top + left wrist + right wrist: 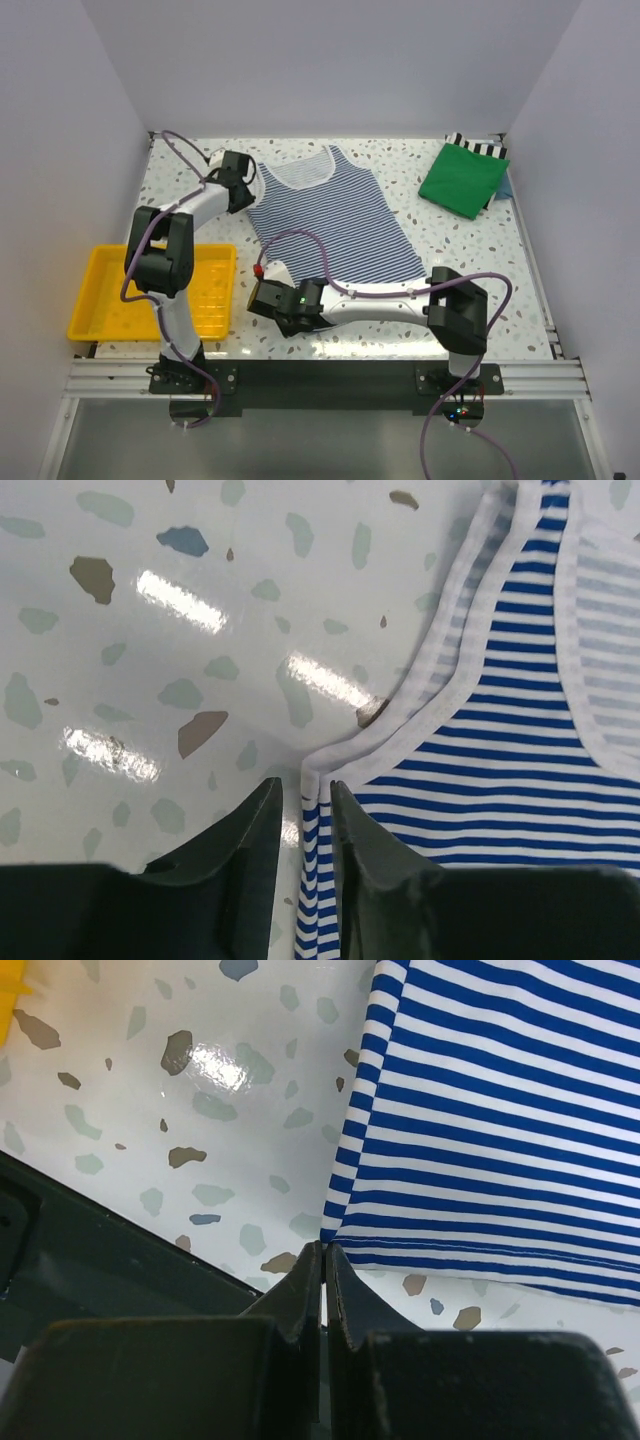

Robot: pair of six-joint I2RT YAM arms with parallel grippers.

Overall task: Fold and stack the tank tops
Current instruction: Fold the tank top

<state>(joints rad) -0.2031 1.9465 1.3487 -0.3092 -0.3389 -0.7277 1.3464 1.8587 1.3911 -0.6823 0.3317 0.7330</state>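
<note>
Both jaws of the right gripper [323, 1250] press together at the near left hem corner of the striped tank top [330, 220]; a pinch is unclear. It lies flat mid-table, lengthwise near to far, neck farthest. The left gripper [304, 785], jaws slightly apart, straddles its left armhole edge. The green tank top [462, 178] sits folded at the table's [460, 240] far right corner.

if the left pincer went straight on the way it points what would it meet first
The striped tank top: its white-trimmed strap edge lies right at the tips of the left pincer, with cloth showing between them. How steeply it points into the table is unclear.
</note>
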